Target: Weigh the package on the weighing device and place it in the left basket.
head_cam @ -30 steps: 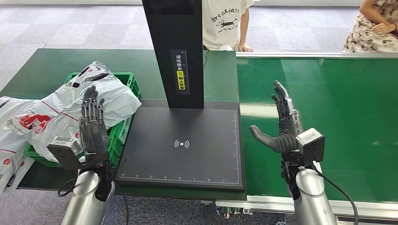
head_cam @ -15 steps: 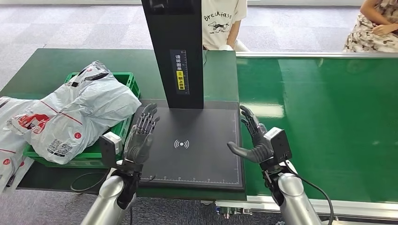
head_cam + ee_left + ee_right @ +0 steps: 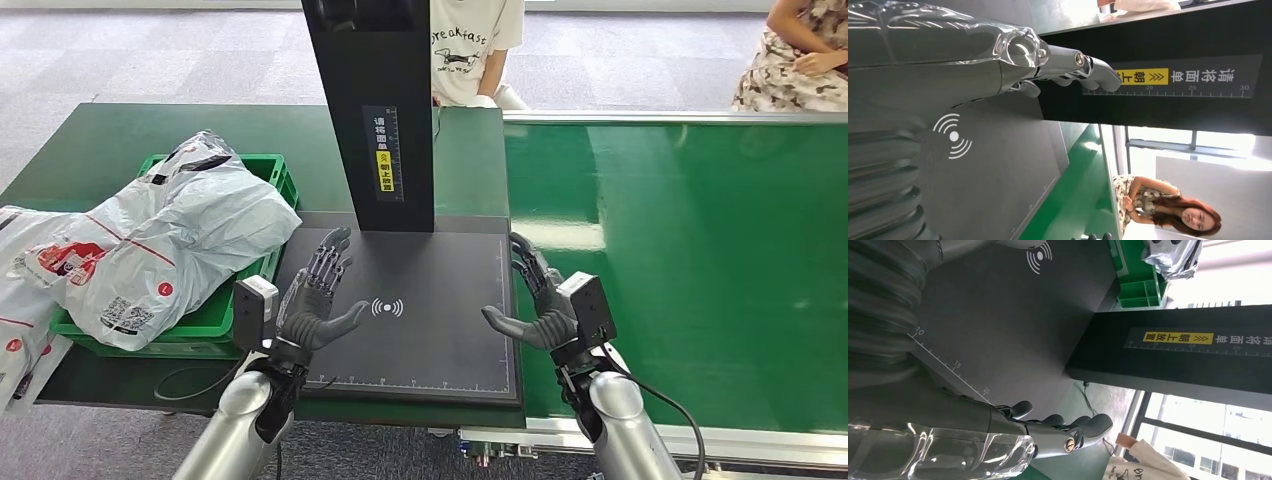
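Over the scale, both hands hang empty with fingers spread: the left hand above the platform's left part, the right hand at its right edge. A black post rises at the platform's back. One green basket sits just left of the scale, heaped with white packages, two at least, spilling over its left rim. Right of the scale runs a green belt. Two people sit beyond the tables.

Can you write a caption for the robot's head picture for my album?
Both open hands, left and right, hover over the bare scale.
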### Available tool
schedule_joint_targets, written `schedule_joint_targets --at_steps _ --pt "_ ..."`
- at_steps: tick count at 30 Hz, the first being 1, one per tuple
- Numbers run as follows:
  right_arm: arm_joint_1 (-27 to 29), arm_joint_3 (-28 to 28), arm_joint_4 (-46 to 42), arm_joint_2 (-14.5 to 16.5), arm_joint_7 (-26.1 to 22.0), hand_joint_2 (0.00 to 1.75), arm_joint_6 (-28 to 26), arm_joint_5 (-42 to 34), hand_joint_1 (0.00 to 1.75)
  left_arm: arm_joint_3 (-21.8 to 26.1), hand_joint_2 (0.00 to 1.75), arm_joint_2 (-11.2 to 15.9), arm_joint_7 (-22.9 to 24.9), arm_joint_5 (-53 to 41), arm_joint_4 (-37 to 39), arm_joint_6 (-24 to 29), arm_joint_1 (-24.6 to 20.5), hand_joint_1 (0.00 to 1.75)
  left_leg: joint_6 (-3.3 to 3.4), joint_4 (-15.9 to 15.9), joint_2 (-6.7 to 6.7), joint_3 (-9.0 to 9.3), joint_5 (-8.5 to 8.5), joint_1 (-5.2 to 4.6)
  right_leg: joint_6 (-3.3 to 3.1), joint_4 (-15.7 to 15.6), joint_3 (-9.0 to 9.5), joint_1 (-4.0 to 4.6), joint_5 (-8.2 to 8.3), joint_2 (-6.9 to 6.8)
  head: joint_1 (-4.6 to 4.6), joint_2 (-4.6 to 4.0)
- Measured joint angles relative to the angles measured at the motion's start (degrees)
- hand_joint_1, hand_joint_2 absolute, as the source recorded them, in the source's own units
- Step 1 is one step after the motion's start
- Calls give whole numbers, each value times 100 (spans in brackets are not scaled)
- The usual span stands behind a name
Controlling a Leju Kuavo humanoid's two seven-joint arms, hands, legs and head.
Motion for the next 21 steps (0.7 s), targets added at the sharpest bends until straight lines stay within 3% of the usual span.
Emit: schedule_joint_targets --at_steps 7,9,11,13,21 --pt "2 5 39 0 11 175 -55 -32 0 -6 175 33 16 -21 78 45 -37 0 0 0 0 0 0 0 0 0 0 0 0 0 -1 0" --pt "3 5 31 0 30 87 -96 -31 0 -11 175 42 16 -21 95 69 -54 0 0 0 0 1 0 0 0 0 0 0 0 0 0 0" --pt "6 5 19 0 63 87 -137 -35 0 -16 175 46 16 -28 115 104 -67 0 0 0 0 1 0 0 0 0 0 0 0 0 1 0" --pt "9 5 11 0 89 175 -151 -70 0 -25 175 48 16 -33 134 127 -75 0 0 0 0 1 0 0 0 0 0 0 0 1 1 0" --pt "56 -4 -30 0 57 175 -223 -234 0 -48 175 55 16 41 156 159 -77 0 0 0 1 1 0 0 0 0 -1 0 0 1 -1 0"
